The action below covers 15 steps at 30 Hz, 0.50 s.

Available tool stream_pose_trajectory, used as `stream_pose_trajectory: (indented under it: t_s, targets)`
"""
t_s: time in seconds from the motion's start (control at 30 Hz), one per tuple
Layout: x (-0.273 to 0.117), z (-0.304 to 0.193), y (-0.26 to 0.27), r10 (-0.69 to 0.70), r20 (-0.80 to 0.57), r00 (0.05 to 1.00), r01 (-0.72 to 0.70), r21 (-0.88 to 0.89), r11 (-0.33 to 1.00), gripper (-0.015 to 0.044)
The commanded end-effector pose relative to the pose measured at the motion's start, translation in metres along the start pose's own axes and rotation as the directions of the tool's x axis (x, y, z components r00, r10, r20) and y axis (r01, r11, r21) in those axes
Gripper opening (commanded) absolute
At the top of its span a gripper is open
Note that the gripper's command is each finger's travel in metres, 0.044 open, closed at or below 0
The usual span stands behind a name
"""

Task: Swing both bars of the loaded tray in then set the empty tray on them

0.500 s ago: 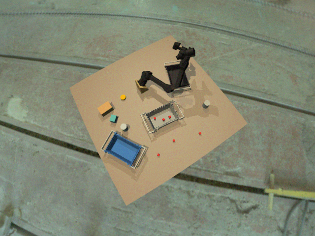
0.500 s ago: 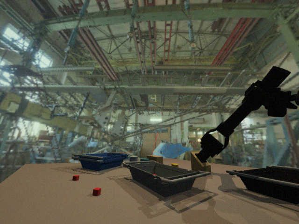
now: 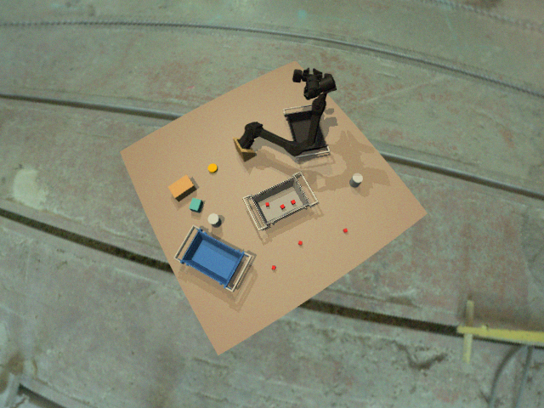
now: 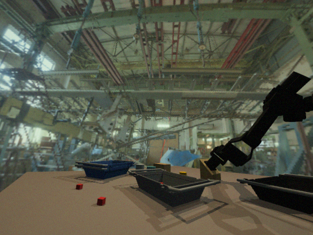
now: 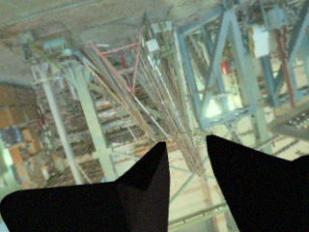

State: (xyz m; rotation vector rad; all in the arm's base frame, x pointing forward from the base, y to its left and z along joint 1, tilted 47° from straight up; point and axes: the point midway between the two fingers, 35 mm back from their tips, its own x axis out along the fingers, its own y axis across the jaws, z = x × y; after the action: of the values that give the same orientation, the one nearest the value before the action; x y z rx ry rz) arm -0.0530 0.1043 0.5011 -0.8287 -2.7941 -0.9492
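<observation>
A grey tray (image 3: 277, 191) (image 4: 174, 199) stands mid-table with red blocks (image 3: 282, 206) inside. Its wire bars (image 3: 252, 215) (image 3: 308, 187) are out over its two ends. An empty blue tray (image 3: 215, 258) (image 4: 106, 171) stands at the lower left in the top view. A black tray (image 3: 303, 127) (image 4: 282, 194) stands near the arm, partly hidden by it. Both have bars out at their ends. My gripper (image 3: 312, 71) (image 5: 186, 146) is raised high, beyond the black tray. Its fingers are partly open, with nothing between them.
An orange block (image 3: 181, 187) (image 4: 162, 167), a teal block (image 3: 195, 205), a yellow disc (image 3: 212, 167) (image 4: 183, 173) and a white cylinder (image 3: 213, 219) stand left of the grey tray. Another white cylinder (image 3: 356, 178) is right. Loose red cubes (image 3: 300, 242) (image 3: 345, 230) (image 3: 274, 267) lie around.
</observation>
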Motion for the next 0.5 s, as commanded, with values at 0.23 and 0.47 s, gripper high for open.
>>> stream_pose_trajectory:
  t_s: [0.23, 0.47]
  targets:
    - [0.018, -0.081, -0.146, -0.597, -0.25, 0.763, 0.412, -0.524, 0.746, 0.0085]
    - [-0.039, -0.123, -0.229, -0.855, -0.327, 0.402, 0.342, -0.813, 0.471, 0.0085]
